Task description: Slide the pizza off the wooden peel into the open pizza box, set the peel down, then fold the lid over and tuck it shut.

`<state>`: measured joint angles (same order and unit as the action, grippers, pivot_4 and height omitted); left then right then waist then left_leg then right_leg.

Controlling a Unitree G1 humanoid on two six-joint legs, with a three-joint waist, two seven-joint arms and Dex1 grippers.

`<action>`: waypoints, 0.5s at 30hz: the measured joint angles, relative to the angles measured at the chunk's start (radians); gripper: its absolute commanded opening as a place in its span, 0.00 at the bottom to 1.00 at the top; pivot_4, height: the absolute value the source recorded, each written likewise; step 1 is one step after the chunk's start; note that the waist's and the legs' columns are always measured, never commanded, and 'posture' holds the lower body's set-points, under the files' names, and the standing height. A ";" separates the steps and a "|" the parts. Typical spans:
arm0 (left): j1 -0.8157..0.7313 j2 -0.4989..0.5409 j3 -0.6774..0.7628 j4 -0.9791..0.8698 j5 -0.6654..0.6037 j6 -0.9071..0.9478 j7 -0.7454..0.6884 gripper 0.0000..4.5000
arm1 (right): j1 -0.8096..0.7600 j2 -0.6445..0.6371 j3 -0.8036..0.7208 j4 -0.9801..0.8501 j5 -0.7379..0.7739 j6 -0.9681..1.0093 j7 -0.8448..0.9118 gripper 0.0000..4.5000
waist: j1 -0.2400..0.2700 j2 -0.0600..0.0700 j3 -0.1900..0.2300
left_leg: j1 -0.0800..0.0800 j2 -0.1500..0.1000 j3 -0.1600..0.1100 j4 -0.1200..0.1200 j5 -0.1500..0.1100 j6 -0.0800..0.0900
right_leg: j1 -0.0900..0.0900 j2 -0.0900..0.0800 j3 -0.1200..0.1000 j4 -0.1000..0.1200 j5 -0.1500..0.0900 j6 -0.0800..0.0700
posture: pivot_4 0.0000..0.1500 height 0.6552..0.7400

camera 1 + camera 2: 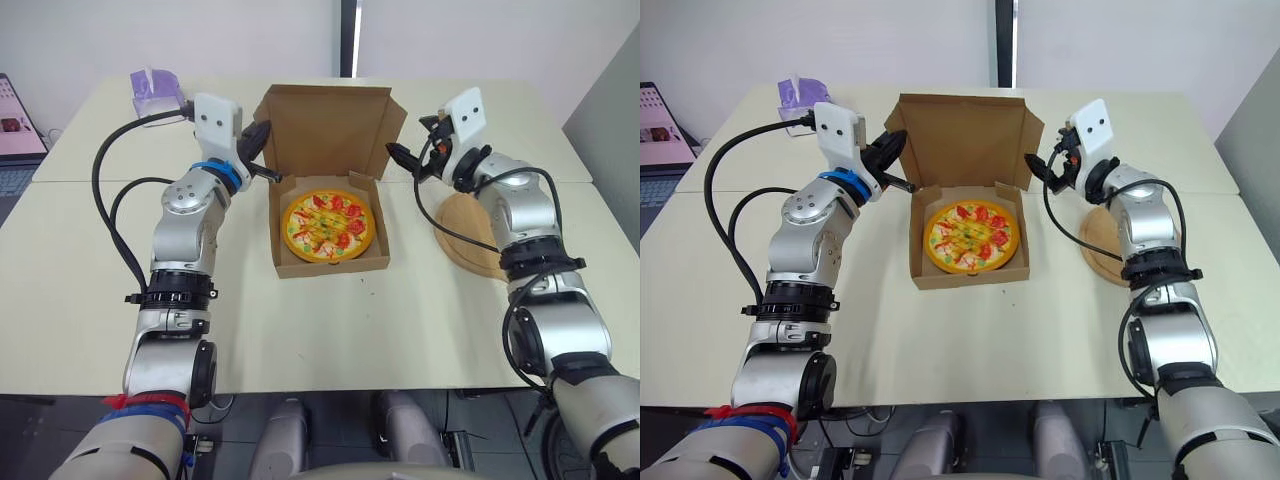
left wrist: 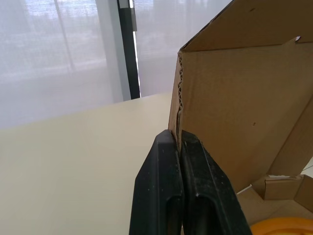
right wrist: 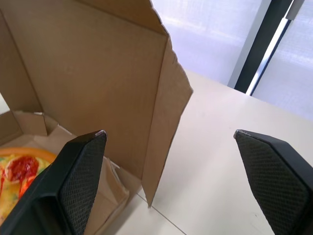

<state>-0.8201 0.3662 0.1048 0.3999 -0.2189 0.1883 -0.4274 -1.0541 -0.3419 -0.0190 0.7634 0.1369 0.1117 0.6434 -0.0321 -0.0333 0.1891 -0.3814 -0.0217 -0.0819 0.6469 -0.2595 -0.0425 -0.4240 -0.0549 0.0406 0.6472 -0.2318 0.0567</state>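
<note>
The pizza [image 1: 327, 226] lies in the base of the open cardboard box [image 1: 283, 262] at the table's middle. The box lid [image 1: 330, 125] stands upright behind it. My left gripper [image 2: 177, 133] is shut, its tips against the edge of the lid's left side flap [image 2: 234, 112]; whether it pinches the cardboard I cannot tell. My right gripper [image 3: 168, 132] is open wide at the lid's right side, with the right flap [image 3: 164, 122] between its spread fingers and untouched. The round wooden peel [image 1: 468, 238] lies flat on the table to the right of the box, partly under my right arm.
A purple tissue box [image 1: 153, 92] stands at the back left of the table. A laptop [image 1: 15, 140] sits off the table's left edge. Bare tabletop [image 1: 400, 330] stretches in front of the box.
</note>
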 measured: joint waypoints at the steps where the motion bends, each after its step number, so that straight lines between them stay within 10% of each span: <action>1: 0.000 -0.001 0.000 0.000 0.000 0.000 0.000 0.00 | -0.019 0.008 0.000 0.026 0.000 -0.010 -0.004 0.99 | 0.000 0.000 0.000 | 0.000 0.000 0.000 0.000 0.000 0.000 | 0.000 0.000 0.000 0.000 0.000 0.000 | 1.00 1.00; 15: 0.002 -0.005 0.001 -0.005 0.000 0.001 0.006 0.00 | -0.104 0.054 -0.040 0.164 0.004 -0.095 0.009 0.00 | -0.001 0.000 0.000 | 0.000 0.000 0.000 0.000 0.000 0.000 | -0.001 0.000 0.000 0.001 0.000 0.000 | 1.00 1.00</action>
<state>-0.8176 0.3615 0.1058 0.3953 -0.2189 0.1889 -0.4216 -1.1585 -0.2878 -0.0593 0.9276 0.1413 0.0164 0.6522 -0.0335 -0.0332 0.1890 -0.3817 -0.0216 -0.0823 0.6466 -0.2595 -0.0424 -0.4247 -0.0548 0.0406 0.6477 -0.2316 0.0568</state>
